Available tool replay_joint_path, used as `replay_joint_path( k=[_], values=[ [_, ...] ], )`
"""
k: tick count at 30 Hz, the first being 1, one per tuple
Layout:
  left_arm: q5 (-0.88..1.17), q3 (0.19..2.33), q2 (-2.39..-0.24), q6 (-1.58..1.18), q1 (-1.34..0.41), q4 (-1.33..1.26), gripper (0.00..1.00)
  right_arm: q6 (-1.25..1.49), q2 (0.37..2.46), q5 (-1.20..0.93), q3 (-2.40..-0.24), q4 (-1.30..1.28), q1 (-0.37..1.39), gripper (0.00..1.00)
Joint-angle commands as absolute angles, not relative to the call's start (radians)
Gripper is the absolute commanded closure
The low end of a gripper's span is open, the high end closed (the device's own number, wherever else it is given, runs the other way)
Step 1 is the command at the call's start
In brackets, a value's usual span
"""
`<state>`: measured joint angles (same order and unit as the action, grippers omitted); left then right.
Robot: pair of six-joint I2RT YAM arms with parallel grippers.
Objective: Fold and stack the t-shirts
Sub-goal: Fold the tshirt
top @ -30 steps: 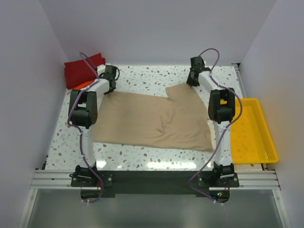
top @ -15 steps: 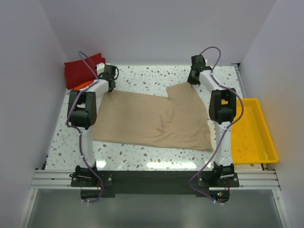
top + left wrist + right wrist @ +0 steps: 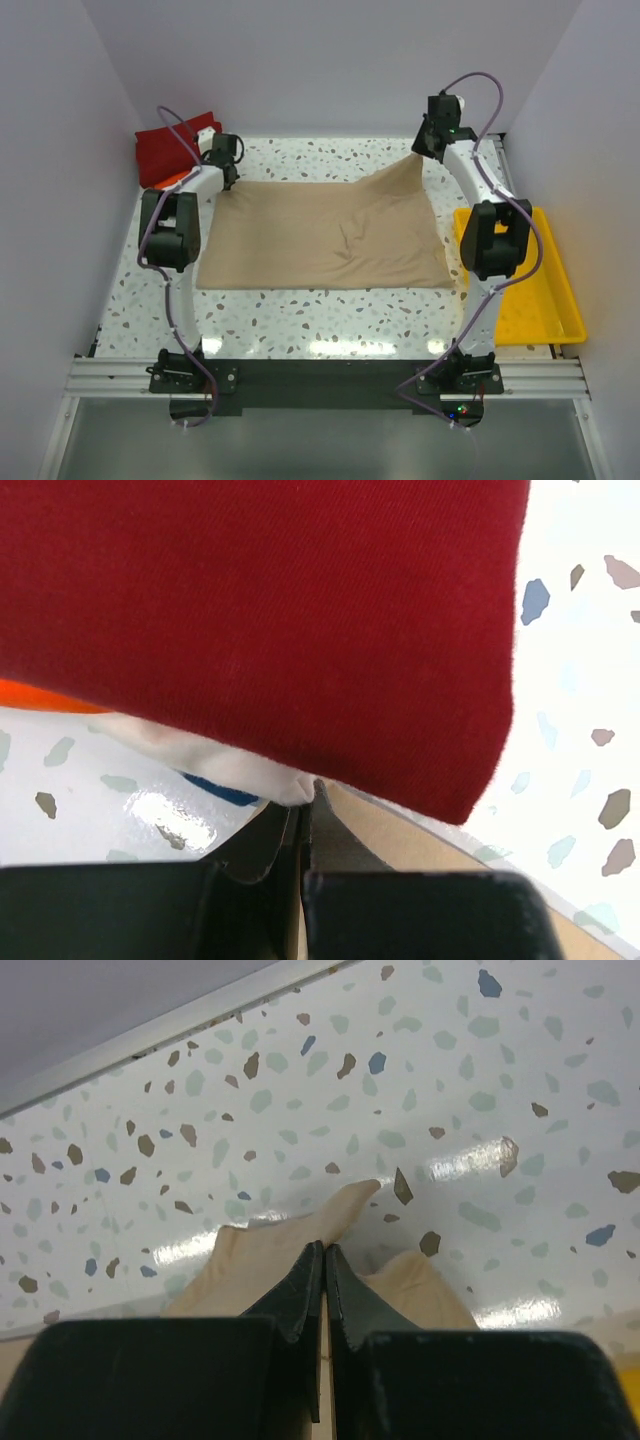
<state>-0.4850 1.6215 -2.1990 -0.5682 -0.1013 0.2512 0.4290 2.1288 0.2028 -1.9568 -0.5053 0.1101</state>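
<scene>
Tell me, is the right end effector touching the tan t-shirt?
Touching. The right wrist view shows the right end effector shut on the tan t-shirt, cloth bulging out on both sides.

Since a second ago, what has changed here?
The right tool, gripping a far corner of the tan t-shirt, moved farther away and rightward, spreading the cloth out. The left tool kept its corner; the dark red t-shirt and yellow tray stayed put.

Right end effector pinches tan t-shirt over speckled table.
</scene>
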Motion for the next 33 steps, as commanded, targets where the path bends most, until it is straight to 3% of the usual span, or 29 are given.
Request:
replay_joint_path(
  k=[1, 23, 33],
  values=[
    [-0.474, 1.615, -2.105, -0.546, -0.091, 0.17, 1.0, 0.426, 2.01, 0.201, -1.855, -0.46, 0.106, 1.0],
    [-0.476, 1.197, -1.754, -0.701, -0.069, 0.123, 1.0, 0.577, 1.47, 0.167, -1.191, -0.428, 0.104, 1.0],
    [-0.45, 0.968, -1.562, -0.856, -0.069, 0.1, 1.0, 0.629, 1.302, 0.186, -1.017, -0.465, 0.106, 1.0]
  ],
)
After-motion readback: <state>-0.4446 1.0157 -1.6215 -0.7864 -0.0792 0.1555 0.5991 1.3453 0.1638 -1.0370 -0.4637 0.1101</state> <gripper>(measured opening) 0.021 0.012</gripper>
